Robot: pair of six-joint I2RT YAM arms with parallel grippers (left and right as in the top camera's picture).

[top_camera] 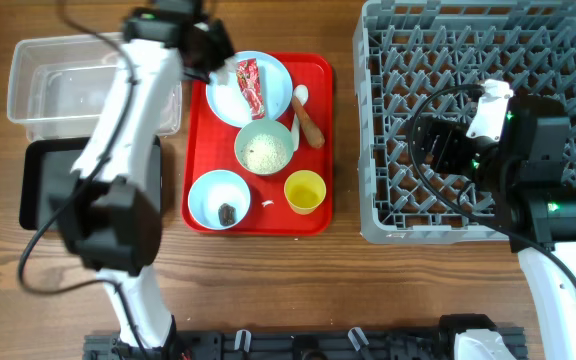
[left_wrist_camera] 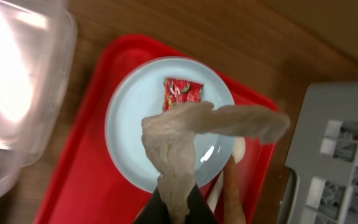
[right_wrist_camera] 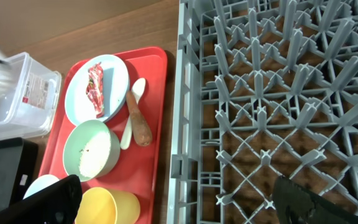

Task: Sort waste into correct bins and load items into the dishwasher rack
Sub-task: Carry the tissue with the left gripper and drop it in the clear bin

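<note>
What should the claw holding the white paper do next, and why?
Probably swing the left claw sideways to the clear tub and stop above it. The claw is shut on the white paper, which hangs over the pale blue plate, so it is already picked up. The tub sits just beside the red tray, the nearest bin in view.

A brown wooden table point(top_camera: 298, 290) with fine grain running left to right fills the background in every view. Even, soft light leaves only faint shadows on the wood.
</note>
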